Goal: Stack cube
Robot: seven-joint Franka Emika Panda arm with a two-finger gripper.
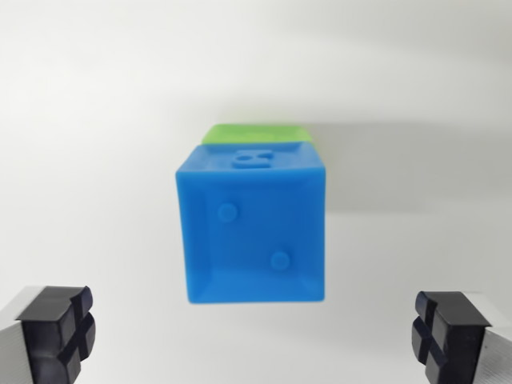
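A plain white surface (96,120) fills the whole frame. At its centre sits the blue cube (252,232), a hollow-looking moulded block with two raised dots on the face toward the camera and a raised mark on the face above. Behind it, just above centre, a green cube (256,133) peeks out; whether the two touch cannot be told. Along the bottom edge the gripper (256,336) stands wide open and empty, one dark pad (56,332) in the lower left corner, the other lower right. The blue cube looks light, rigid, smooth plastic, likely a little slippery; its flat left and right sides seem the best hold.
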